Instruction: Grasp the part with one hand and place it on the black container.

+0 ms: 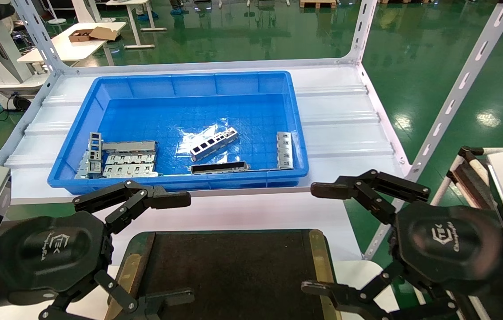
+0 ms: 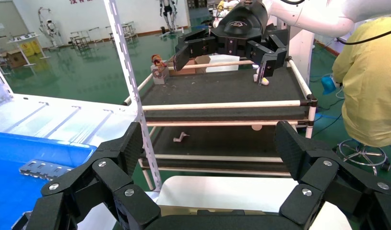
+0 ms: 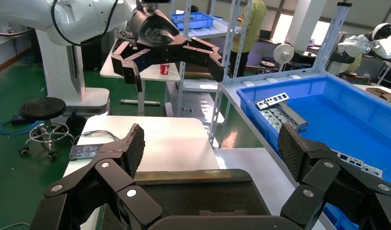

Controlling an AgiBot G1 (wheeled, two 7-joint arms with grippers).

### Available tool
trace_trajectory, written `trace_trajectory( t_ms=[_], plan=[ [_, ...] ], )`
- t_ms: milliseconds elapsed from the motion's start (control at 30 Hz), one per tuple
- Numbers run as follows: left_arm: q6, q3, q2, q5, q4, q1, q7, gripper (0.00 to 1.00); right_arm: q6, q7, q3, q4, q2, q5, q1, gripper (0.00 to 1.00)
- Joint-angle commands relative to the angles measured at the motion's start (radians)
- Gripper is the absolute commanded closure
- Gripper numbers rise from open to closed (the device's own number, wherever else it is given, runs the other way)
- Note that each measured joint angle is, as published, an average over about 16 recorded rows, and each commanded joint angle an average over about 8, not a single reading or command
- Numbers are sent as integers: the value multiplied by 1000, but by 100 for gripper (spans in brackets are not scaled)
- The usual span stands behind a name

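Both grippers fill the near edge of the head view. At the lower left is the left gripper (image 1: 169, 246), with its fingers spread wide and nothing between them; 1 fingertip reaches over the white shelf edge, the other lies over the near end of the black container (image 1: 233, 271). At the lower right, the right gripper (image 1: 318, 238) is just as wide open and just as empty, hanging at the container's right side.

Between the 2 grippers sits the black container, a flat tray with a matte dark surface and brass-olive strips down both long sides.

Beyond it, on the white metal shelf (image 1: 345, 133), stands a deep blue plastic bin (image 1: 198, 80). Near the middle of the bin floor lies the part (image 1: 214, 143), a narrow silvery bar with a row of rectangular cutouts, set at a slant. Just in front of it a dark channel bar (image 1: 219, 167) lies along the near wall. A slotted grey strip (image 1: 284, 150) rests against the bin's right wall, and a cluster of grey slotted plates (image 1: 120, 159) sits in the near left corner.

From the left wrist view, the left gripper's fingers (image 2: 121, 151) frame the right gripper (image 2: 224, 55) farther off, open above a dark cart. The right wrist view shows the left gripper (image 3: 171, 57) likewise open.
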Motion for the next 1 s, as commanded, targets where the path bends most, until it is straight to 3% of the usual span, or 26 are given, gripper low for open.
trace_trajectory(
  t_ms=[33,1000],
  plan=[
    [0,0,0,0,0,0,0,0,0,0,0,0,0,0,0,0],
    [0,0,0,0,0,0,0,0,0,0,0,0,0,0,0,0]
  ],
)
